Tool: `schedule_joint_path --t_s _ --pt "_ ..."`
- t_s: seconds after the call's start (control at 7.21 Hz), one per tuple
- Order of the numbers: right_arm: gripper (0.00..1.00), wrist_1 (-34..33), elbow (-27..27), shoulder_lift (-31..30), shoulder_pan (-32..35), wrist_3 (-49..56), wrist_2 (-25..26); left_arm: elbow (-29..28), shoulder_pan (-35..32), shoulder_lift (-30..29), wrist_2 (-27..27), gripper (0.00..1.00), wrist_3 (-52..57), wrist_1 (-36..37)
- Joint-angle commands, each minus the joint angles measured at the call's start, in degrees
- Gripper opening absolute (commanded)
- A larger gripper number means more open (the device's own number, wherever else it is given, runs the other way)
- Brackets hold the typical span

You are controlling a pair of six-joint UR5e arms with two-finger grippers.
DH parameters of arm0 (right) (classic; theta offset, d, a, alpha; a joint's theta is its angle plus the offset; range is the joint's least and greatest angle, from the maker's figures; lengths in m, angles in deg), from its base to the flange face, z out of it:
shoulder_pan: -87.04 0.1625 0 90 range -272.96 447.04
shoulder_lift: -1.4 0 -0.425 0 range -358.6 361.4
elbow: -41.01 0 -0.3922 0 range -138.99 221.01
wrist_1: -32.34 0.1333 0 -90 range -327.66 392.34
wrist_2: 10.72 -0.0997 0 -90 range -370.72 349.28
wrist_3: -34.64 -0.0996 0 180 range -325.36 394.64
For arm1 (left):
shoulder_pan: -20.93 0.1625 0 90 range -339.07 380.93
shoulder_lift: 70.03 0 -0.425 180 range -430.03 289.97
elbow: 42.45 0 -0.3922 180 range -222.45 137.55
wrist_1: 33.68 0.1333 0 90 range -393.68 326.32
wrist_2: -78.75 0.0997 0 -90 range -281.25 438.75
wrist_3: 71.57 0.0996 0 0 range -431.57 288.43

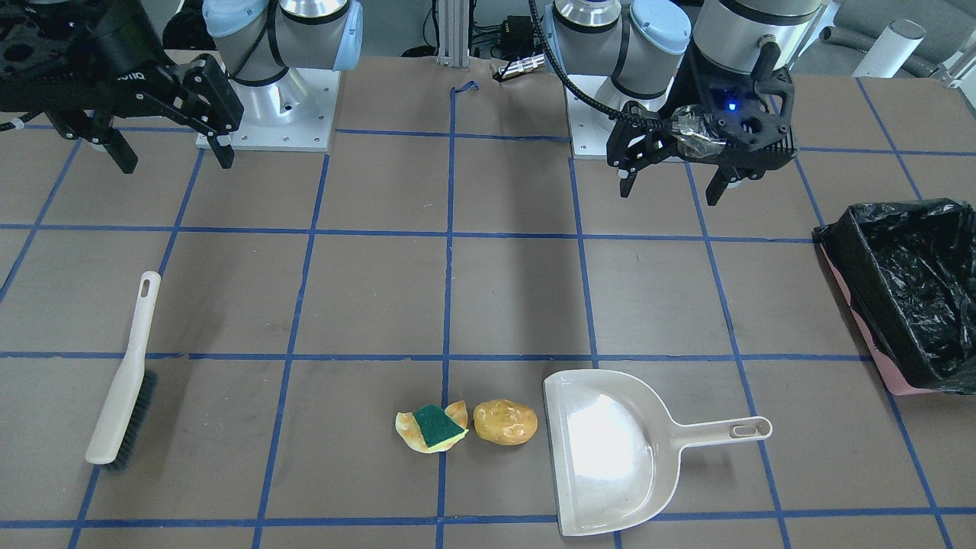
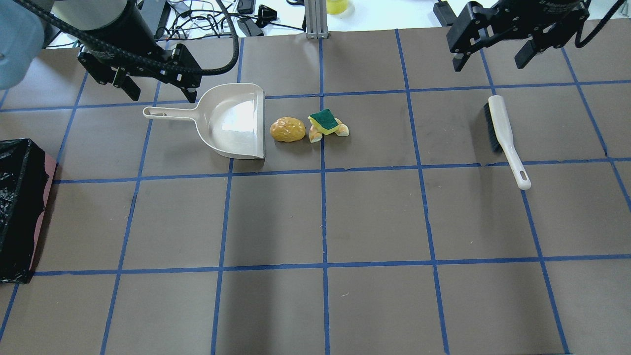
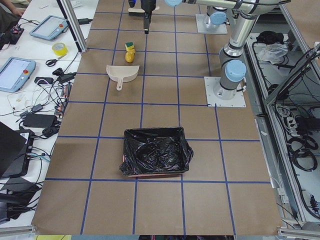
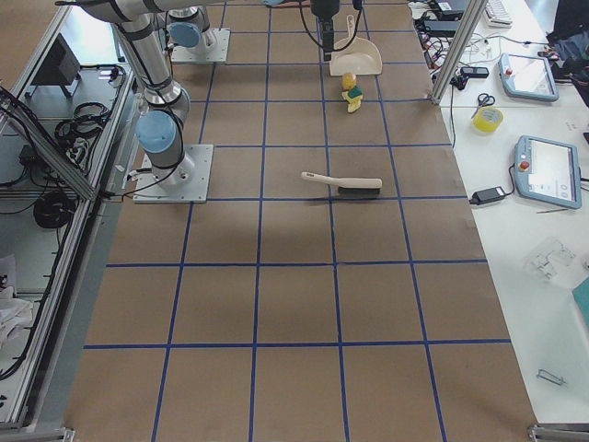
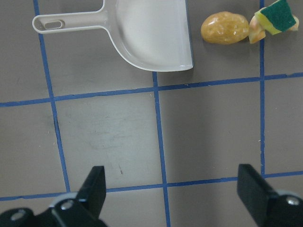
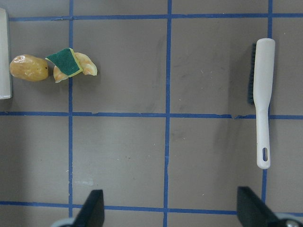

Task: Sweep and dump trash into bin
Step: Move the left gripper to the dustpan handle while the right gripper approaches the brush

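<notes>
The trash lies together on the table: a golden-brown lump (image 1: 505, 422), a yellow sponge wedge with a green face (image 1: 438, 427) and, under it, a pale peel piece (image 1: 412, 440). They lie just off the open mouth of the beige dustpan (image 1: 610, 450). The pink bin (image 1: 915, 297) with its black bag stands at the table's end on my left. My left gripper (image 2: 161, 96) hangs open and empty above bare table on my side of the dustpan. My right gripper (image 2: 489, 64) hangs open and empty, high above the table beyond the brush (image 2: 505, 138).
The beige hand brush (image 1: 122, 381) lies flat on my right side, bristles on one edge, handle toward the robot. Brown table paper carries a blue tape grid (image 2: 323, 172). Both arm bases (image 1: 267, 114) are bolted at the table's robot side.
</notes>
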Motion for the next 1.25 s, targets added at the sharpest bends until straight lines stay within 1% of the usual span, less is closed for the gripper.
schedule_joint_path --t_s 0.0,0.14,0.28,0.42,0.55,0.69,0.83,0.97,1.11 --pt "1.00 -1.06 0.12 3.50 -0.43 1.90 1.70 0.09 0.23 -0.63 0.09 1.00 6.63 0.77" --pt "1.00 -2.37 0.03 7.88 -0.61 2.52 2.06 0.78 0.93 -0.55 0.09 0.99 15.12 1.47" --pt "1.00 -2.21 0.56 11.57 -0.79 3.48 4.59 2.88 3.19 -0.81 -0.09 0.99 23.90 4.17" --pt "1.00 -5.95 3.17 13.79 -2.01 5.15 8.97 7.25 5.39 -1.16 -0.52 0.98 35.74 8.29" --pt "1.00 -14.43 9.55 14.16 -3.59 5.68 8.75 12.25 7.24 -1.25 -0.53 0.98 45.17 16.42" --pt "1.00 -23.39 16.66 13.90 -5.60 8.73 9.44 15.96 9.09 -2.03 -0.61 0.99 56.83 22.42" --pt "1.00 -27.83 21.17 13.90 -10.06 11.98 9.28 16.26 10.15 -4.30 -0.61 1.00 68.26 23.44" --pt "1.00 -29.62 22.52 14.16 -15.33 17.33 8.23 14.35 10.68 -7.72 -0.53 1.00 75.60 23.45" --pt "0.99 -30.68 23.06 14.60 -16.42 17.12 8.22 10.85 10.69 -12.19 -0.09 1.00 80.89 23.27"
